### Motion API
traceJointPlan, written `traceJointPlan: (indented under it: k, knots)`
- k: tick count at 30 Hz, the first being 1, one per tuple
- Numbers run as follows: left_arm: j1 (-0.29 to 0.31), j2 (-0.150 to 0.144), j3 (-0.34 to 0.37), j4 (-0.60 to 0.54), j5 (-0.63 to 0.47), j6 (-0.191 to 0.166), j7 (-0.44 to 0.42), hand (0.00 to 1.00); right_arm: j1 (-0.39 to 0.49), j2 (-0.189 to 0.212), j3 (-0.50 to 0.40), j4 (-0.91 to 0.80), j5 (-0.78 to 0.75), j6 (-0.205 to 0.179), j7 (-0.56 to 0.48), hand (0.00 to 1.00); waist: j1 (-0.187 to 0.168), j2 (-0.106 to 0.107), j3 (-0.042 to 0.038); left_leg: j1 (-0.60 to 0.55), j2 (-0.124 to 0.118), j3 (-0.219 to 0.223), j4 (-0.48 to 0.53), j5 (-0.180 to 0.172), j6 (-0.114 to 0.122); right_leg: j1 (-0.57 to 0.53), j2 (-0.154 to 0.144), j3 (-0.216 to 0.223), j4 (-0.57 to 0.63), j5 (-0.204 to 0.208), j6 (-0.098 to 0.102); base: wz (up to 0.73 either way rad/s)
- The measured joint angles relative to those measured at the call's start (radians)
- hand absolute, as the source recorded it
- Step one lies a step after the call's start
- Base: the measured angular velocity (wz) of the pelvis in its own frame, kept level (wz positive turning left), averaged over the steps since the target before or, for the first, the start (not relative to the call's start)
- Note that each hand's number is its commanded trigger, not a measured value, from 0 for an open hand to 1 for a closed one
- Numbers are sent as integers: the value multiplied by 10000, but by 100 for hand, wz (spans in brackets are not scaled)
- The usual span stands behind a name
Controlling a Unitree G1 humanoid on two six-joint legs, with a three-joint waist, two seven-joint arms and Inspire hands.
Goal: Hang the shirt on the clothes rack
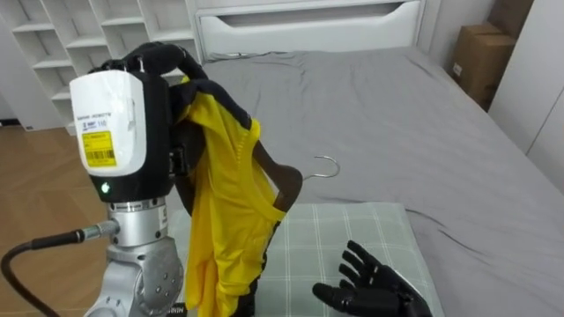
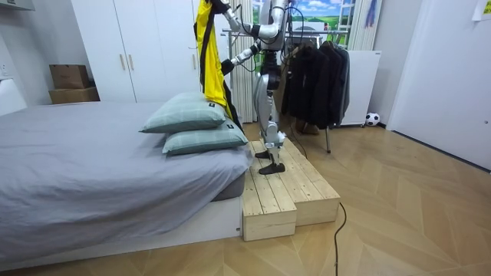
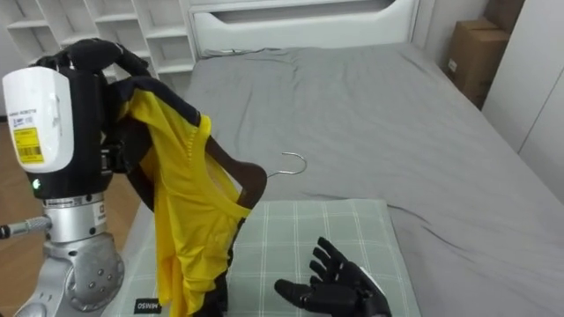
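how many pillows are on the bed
2. They are stacked at the edge of the bed beside the robot: the upper pillow rests on the lower pillow, below the yellow garment held up in the left hand. Another could be hidden underneath.

This is a bedroom in a home. A wide bed (image 2: 77, 169) with a grey cover fills one side, two pale green pillows (image 2: 201, 140) stacked at its end and a white headboard (image 1: 308, 26) behind. White wardrobe doors (image 2: 130, 46) line the wall, with open white shelves (image 1: 88, 26) nearby. Dark jackets (image 2: 318, 80) hang on a clothes rail (image 2: 328, 136), cardboard boxes (image 2: 70, 77) sit in the corner, and a football (image 2: 372, 119) lies on the wooden floor (image 2: 399, 207).
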Motion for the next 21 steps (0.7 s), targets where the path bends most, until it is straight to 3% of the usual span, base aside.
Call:
traceJointPlan:
  k: [7,11,21]
  knots:
    - [-7,37,132,-713,46,-266,28,100,1,280,50,269,-17,0,12,0,108,-80,6,1,5,-1,-4,0,0,-5,1,30,4,0,1,0]
    - [-6,27,89,-712,63,-378,20,100,-87,515,88,276,-26,-11,17,0,131,-164,55,42,6,-1,2,0,0,38,-3,44,4,-1,1,0]
    - [-6,-226,-223,-744,732,-354,-193,100,-468,516,465,284,-1,-14,344,0,346,-114,87,6,-19,-57,-1,-2,0,102,1,-12,-80,-2,2,1]
